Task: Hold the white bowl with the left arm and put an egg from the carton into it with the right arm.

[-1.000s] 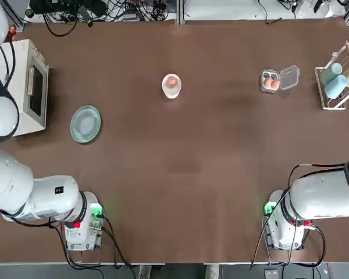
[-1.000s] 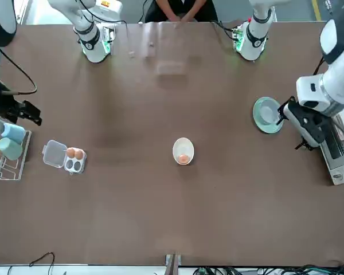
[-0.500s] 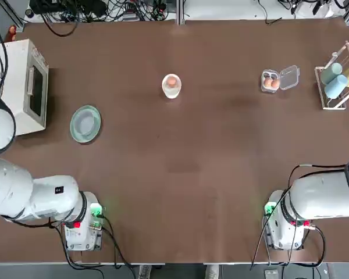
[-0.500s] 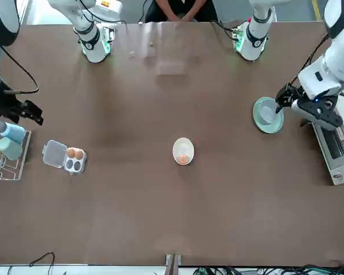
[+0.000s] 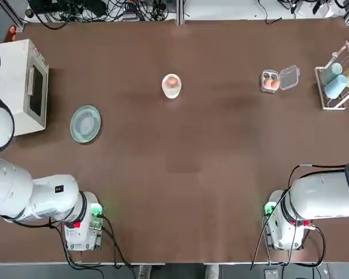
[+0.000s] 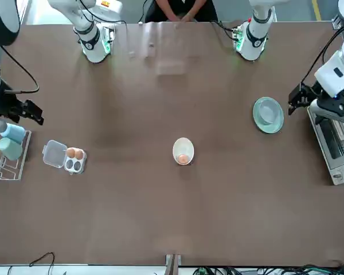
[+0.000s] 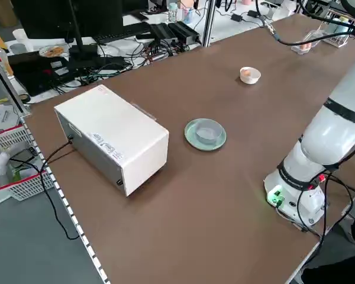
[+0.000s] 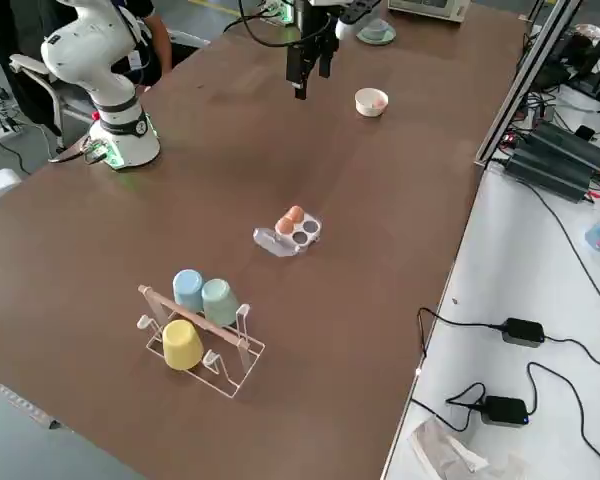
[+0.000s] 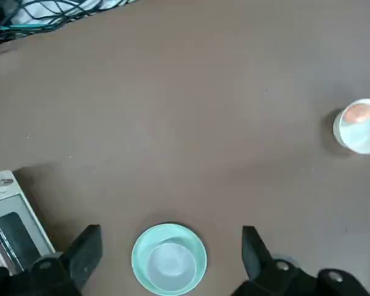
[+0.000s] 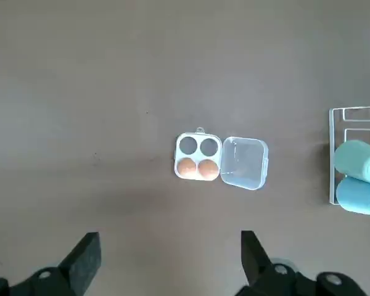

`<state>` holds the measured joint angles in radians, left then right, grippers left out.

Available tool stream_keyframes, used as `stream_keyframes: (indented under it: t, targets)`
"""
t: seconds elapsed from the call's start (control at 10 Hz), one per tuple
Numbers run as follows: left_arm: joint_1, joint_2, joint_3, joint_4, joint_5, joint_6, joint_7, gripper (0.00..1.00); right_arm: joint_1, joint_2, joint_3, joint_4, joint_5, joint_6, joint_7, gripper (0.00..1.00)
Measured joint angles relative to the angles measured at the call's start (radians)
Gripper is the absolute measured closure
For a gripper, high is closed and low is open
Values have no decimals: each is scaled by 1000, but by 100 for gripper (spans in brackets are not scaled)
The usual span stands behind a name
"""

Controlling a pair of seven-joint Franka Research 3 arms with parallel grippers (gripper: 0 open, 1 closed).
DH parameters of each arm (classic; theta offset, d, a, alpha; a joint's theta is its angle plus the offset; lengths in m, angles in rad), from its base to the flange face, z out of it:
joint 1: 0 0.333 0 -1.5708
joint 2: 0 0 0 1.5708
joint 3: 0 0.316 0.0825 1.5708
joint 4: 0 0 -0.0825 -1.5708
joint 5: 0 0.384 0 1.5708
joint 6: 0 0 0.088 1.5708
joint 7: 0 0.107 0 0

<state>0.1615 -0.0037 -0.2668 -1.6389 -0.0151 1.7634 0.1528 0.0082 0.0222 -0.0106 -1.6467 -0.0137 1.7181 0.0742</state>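
Since a second ago the left gripper (image 6: 301, 98) has retreated past the glass dish (image 6: 268, 114), jaws apart like the right gripper's (image 10: 166, 262); with the egg (image 6: 183, 158) in the white bowl (image 6: 183, 150), both should withdraw clear.

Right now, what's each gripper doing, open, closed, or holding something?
Left gripper: open, holding nothing, up above the glass dish.
Right gripper: open, holding nothing, high above the table short of the carton.

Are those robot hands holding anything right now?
No. The left gripper and right gripper are both open and empty; an egg lies in the white bowl.
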Motion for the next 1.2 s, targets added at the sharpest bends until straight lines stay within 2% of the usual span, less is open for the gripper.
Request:
stream_keyframes:
  t: [0.2, 0.7, 0.8, 1.0, 1.2]
  targets:
    - [0, 10, 0, 5, 1, -26, -92, 0, 0, -4, 2, 1, 0, 0, 0, 0]
    - [7, 12, 7, 18, 1, -42, -106, 0, 0, -6, 8, 1, 1, 1, 18, 0]
    - [-27, 12, 42, 18, 1, -43, -108, 0, 0, -6, 8, 1, 1, 1, 19, 0]
    - [-151, 12, 182, 18, 1, -57, -109, 0, 0, -6, 8, 2, 1, 1, 19, 0]
    - [-169, 14, 211, 18, 1, -60, -109, 0, 0, -6, 8, 1, 1, 0, 20, 0]
